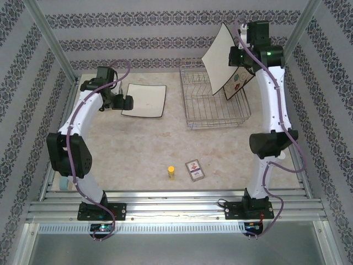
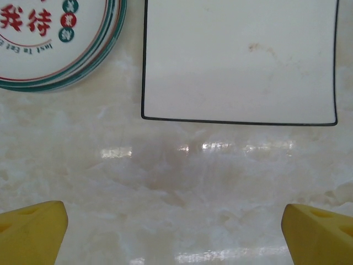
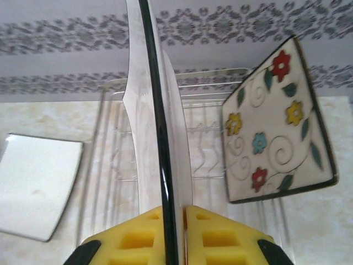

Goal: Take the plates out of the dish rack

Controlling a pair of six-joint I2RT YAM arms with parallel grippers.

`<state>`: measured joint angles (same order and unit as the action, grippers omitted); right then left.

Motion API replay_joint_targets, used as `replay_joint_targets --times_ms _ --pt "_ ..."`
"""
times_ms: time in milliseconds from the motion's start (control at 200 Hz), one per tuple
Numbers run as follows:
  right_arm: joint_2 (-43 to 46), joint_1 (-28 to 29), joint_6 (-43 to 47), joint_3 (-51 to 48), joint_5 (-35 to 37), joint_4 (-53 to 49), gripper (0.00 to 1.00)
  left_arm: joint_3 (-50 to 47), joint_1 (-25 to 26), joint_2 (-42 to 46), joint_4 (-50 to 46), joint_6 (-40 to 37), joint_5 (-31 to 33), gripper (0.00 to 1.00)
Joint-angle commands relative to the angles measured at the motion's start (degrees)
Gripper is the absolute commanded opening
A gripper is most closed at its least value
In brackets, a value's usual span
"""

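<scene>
Top external view: the dish rack (image 1: 215, 113) is seen standing on the marble-patterned table (image 1: 138, 149). Above the rack's far right corner, a square cream plate (image 1: 220, 55) is held clear of the wires by the right gripper (image 1: 233, 57), tilted on its edge. A second square plate with coloured flowers (image 1: 239, 84) is left leaning upright at the rack's right end. To the left of the rack, apart from it, a third square plate (image 1: 144, 100) lies flat on the table, and the left gripper (image 1: 126, 102) is poised at that plate's far side from the rack. A small yellow object (image 1: 171, 171) and a picture card (image 1: 194, 169) are seen on the near side of the rack, well apart from it.

From the right wrist, the held plate (image 3: 160, 138) is shown edge-on, its dark rim clamped between the yellow fingers (image 3: 138, 240) of the right gripper (image 3: 174, 234). Behind it are the dish rack (image 3: 207, 138) and the flowered plate (image 3: 276, 127).

From the left wrist, the left gripper (image 2: 176, 237) is seen with its yellow fingertips (image 2: 33, 232) spread wide over bare table, nothing between them. Beyond them lie the flat plate (image 2: 240, 61) and, just beside it, stacked round plates (image 2: 49, 38) with green rims and red characters; how these lie relative to the rack cannot be told.
</scene>
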<state>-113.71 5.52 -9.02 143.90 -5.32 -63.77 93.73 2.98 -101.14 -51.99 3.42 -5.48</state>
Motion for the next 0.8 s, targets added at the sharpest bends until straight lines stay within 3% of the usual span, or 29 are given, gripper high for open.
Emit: replay_joint_targets --times_ms 0,205,300,455,655,794 --pt "10.21 -0.31 -6.73 -11.23 -12.36 16.25 0.00 2.57 0.26 -0.86 -4.05 -0.96 1.01 1.00" --pt "23.05 -1.45 -19.44 -39.64 -26.84 37.90 0.00 4.26 0.78 -2.74 -5.46 -1.57 2.20 1.00" --pt "27.48 -1.96 -26.35 -51.80 -32.53 49.75 0.00 3.38 0.86 -1.45 -3.81 -1.17 -0.35 1.00" --pt "31.61 -2.20 -37.59 -68.90 -38.28 70.30 0.00 -2.20 0.77 4.99 7.43 3.57 -16.20 1.00" --pt "31.42 -1.83 -44.17 -78.70 -42.03 83.05 0.00 -13.13 0.88 10.27 28.74 16.62 -38.35 1.00" --pt "29.22 -1.33 -50.83 -82.95 -43.71 93.68 0.00 -22.13 0.96 11.11 47.75 28.31 -45.85 1.00"
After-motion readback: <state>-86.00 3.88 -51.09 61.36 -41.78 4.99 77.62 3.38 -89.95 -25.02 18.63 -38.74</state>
